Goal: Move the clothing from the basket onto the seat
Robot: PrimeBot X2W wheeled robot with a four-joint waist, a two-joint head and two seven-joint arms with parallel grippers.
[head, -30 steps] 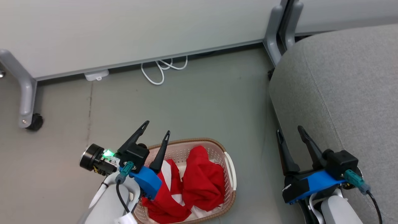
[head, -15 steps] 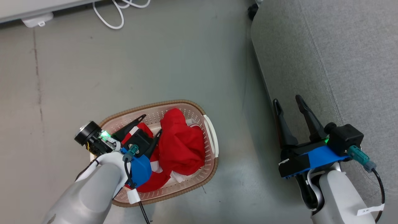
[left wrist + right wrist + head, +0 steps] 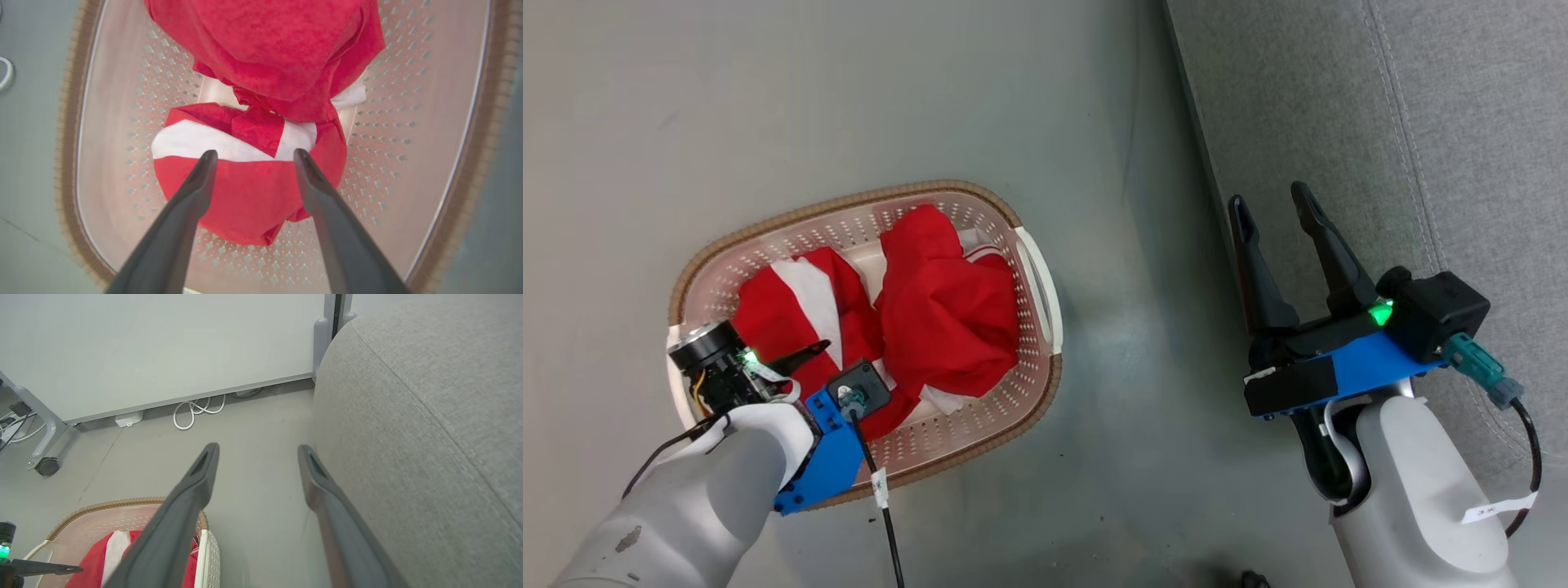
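The cream basket (image 3: 849, 200) with a brown rim stands on the floor, holding the red clothing. One garment (image 3: 947, 310) is bunched at its right end. A second garment (image 3: 784, 298) with a white panel lies at its left end. My left gripper (image 3: 837, 366) points down into the basket, open. In the left wrist view its fingers (image 3: 255, 153) straddle the white-panelled garment (image 3: 245, 196) just above it, apart from the basket wall (image 3: 122, 122). My right gripper (image 3: 1267, 196) hangs open and empty beside the grey seat (image 3: 1380, 122). The right wrist view shows it (image 3: 258, 447) over bare floor, seat (image 3: 429, 416) to its right.
A pale wall panel stands ahead in the right wrist view, with a white cable (image 3: 196, 410), a small white box (image 3: 128, 418) and a castered grey leg (image 3: 47, 465) along its base. Grey floor separates the basket (image 3: 122, 504) from the seat.
The head camera has tilted down, shifting the whole picture. My left gripper has dropped from above the basket rim down into the basket over the garment. The right gripper stays open beside the seat.
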